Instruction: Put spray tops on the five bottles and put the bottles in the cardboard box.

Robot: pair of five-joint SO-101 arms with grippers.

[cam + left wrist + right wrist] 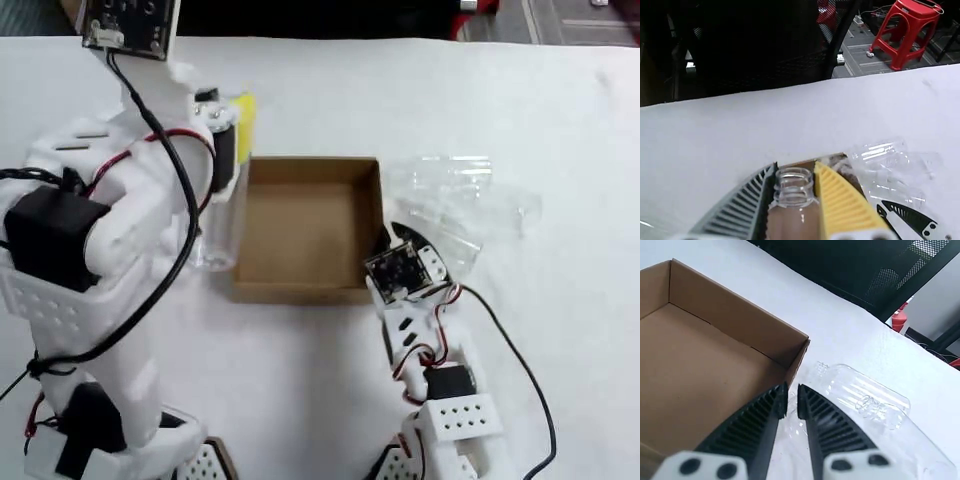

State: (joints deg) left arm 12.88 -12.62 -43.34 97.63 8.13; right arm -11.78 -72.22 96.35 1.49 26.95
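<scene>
The left gripper [794,172] clamps a capless bottle [794,187] at its neck (the high view adds its body, beside the cardboard box [300,292]). The right gripper's [792,390] fingers are nearly together, empty.

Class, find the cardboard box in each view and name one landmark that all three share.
High view: cardboard box at picture centre.
Left wrist view: brown sliver beyond the held bottle.
Right wrist view: open, beside the claw.
Shared landmark: loose clear bottles next to the box.
</scene>
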